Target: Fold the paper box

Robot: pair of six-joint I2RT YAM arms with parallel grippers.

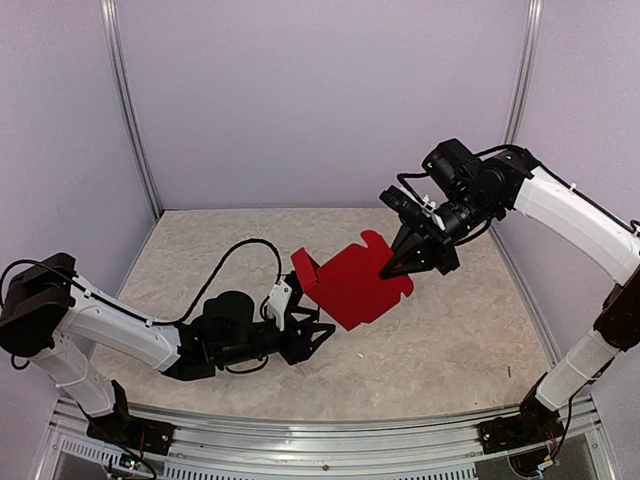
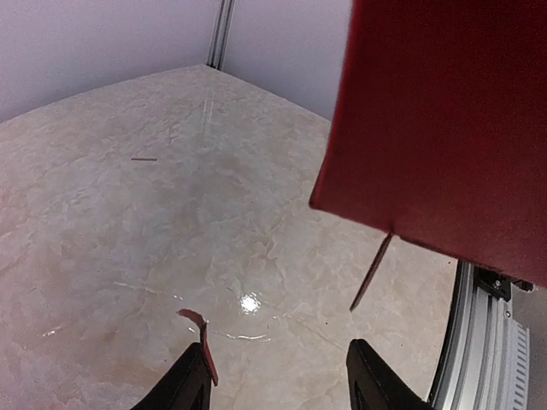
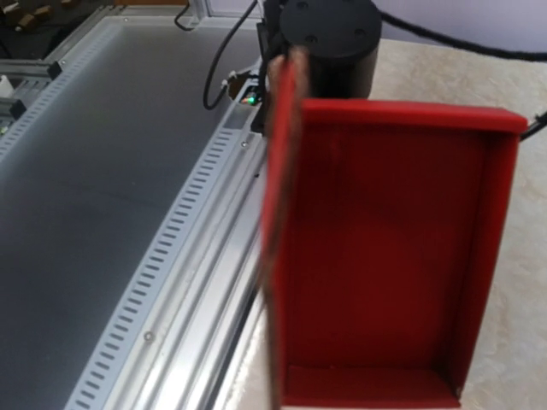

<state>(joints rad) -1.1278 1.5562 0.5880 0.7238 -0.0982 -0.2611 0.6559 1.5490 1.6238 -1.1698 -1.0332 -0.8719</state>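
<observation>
Jaws of the right gripper [image 1: 405, 265] are closed on the right-hand edge of the paper box [image 1: 350, 285], holding it clear of the table [image 1: 450, 350] over the middle of the counter. The jaws of the left gripper [image 1: 318, 335] stand apart and empty, low toward the near edge, just short of the box's near-left corner. The right wrist view shows the box partly formed, with low walls up on three sides and a taller flap [image 3: 278, 213] standing along the fourth. That flap is blurred, so whether it is creased cannot be told. The left wrist view shows the red card hanging above the open fingers [image 2: 192, 380] without touching them.

The step in hand appears to be closing that flap. It likely calls for the left gripper to meet the flap close to its fold line and press it over squarely. The right grip must stay firm, since thin card pushed far from the crease would probably bow or twist out of hold.
</observation>
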